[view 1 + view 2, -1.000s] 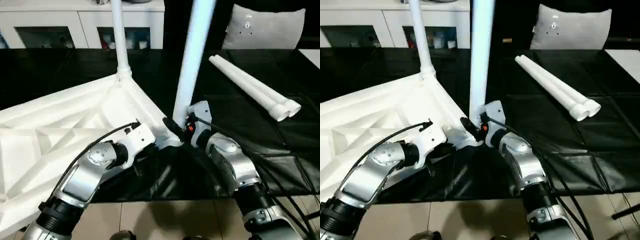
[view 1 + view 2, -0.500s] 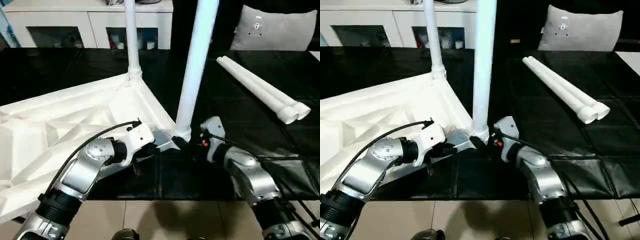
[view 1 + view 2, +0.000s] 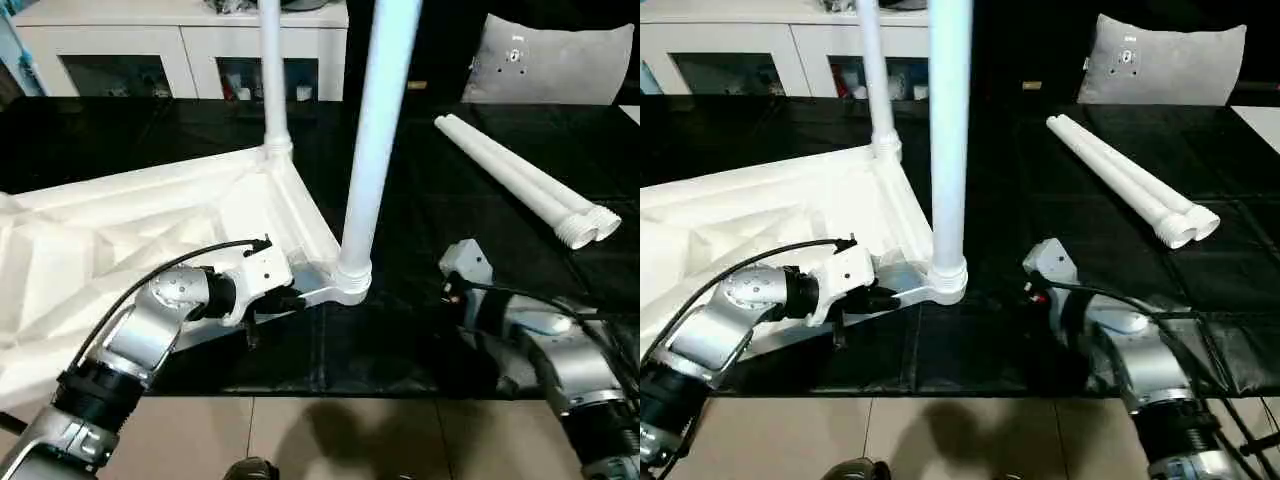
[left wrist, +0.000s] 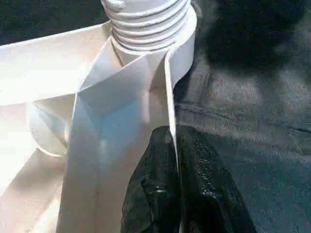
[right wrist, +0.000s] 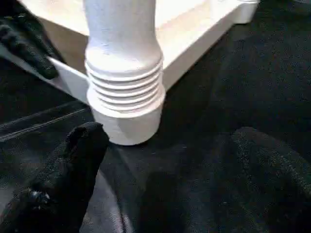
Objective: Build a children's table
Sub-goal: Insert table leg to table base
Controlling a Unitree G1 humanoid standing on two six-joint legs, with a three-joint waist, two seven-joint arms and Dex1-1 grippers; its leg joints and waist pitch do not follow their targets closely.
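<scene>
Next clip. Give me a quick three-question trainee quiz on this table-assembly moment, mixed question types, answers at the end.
1. True or false: the left pincer is shut on the rim of the table top.
2. How many legs stand upright in corner sockets, and how many lie loose on the black surface?
3. Multiple choice: the right pincer is
A. clamped on the near leg
B. open, close to the near leg's threaded base but apart from it
C. holding a loose leg

Key:
1. True.
2. Two upright, the near leg and the far leg; two loose legs lie side by side.
3. B
</scene>
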